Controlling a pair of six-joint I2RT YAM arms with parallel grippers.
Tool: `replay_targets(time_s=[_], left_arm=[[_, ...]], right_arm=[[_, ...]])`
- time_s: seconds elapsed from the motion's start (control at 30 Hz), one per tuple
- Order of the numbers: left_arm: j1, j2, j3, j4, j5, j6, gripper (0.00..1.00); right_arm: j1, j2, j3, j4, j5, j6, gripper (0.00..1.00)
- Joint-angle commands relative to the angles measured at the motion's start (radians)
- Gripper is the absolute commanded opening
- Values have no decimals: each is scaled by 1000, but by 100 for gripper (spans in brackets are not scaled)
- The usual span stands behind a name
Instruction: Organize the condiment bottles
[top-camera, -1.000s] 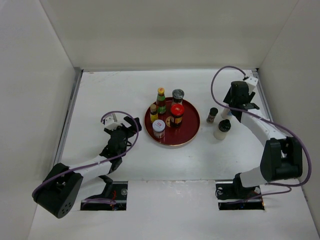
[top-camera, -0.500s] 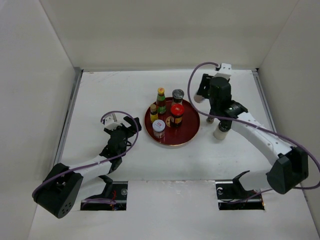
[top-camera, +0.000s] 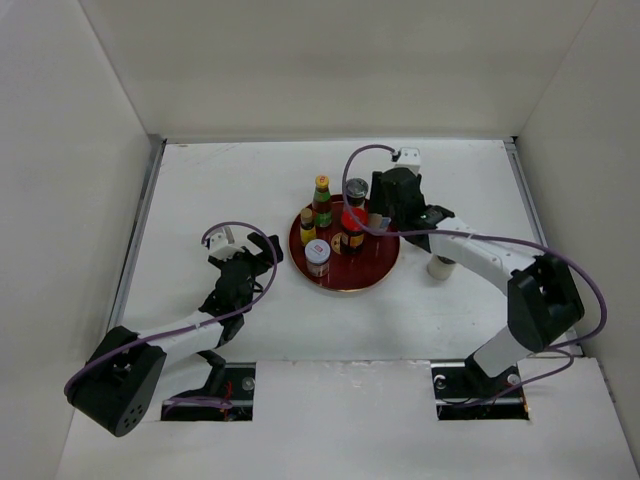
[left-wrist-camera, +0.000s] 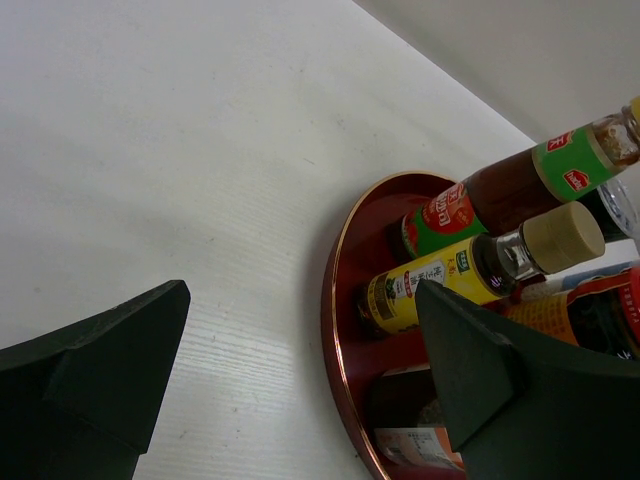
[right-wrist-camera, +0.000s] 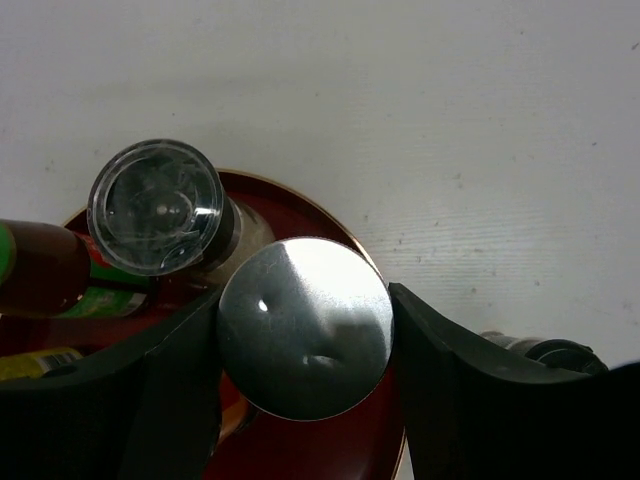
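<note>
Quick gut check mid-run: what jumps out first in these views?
The right gripper, clamped on a silver-lidded jar, hangs over the right side of the red tray crowded with bottles. The left gripper sits open left of the tray. One white jar and a small dark-capped shaker stand right of it.

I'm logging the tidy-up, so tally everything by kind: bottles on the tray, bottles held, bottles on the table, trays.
Standing on the tray: 5 (green-labelled bottle, grey-capped shaker, red-lidded jar, small yellow bottle, white-lidded jar)
Held in the right gripper: 1 (silver-lidded jar)
In view on the table: 2 (white cylinder, small dark-capped shaker)
Trays: 1
Total: 9
</note>
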Motion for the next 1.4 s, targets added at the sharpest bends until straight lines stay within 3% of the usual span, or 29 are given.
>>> replay_targets(time_s=[0.0, 0.07, 0.17, 0.43, 0.63, 0.7, 0.83, 1.07, 1.27, 1.37], left_arm=[[7, -1, -3, 48, 11, -11, 100], [7, -1, -3, 48, 11, -11, 100], [7, -1, -3, 48, 11, -11, 100], [7, -5, -3, 48, 11, -11, 100], [7, -11, -4, 46, 17, -11, 100], [9, -10, -4, 45, 17, -11, 100], [9, -4, -3, 45, 17, -12, 100], [9, -17, -6, 41, 17, -12, 100], [9, -8, -4, 45, 17, -12, 100], [7, -8, -4, 46, 22, -12, 100]], right_arm=[[12, -15, 7, 106, 15, 31, 64], [12, -27, 5, 103, 22, 32, 75], [12, -61, 4, 89, 34, 32, 81], [-14, -302, -94, -21, 133, 40, 85], [-78, -570, -284, -315, 340, 176, 100], [-89, -629, -324, -424, 345, 242, 100], [-96, -655, -396, -480, 264, 299, 100], [-155, -577, -479, -315, 124, 295, 97], [-202, -566, -531, -117, 100, 229, 74], [-216, -561, -542, -84, 97, 189, 72]])
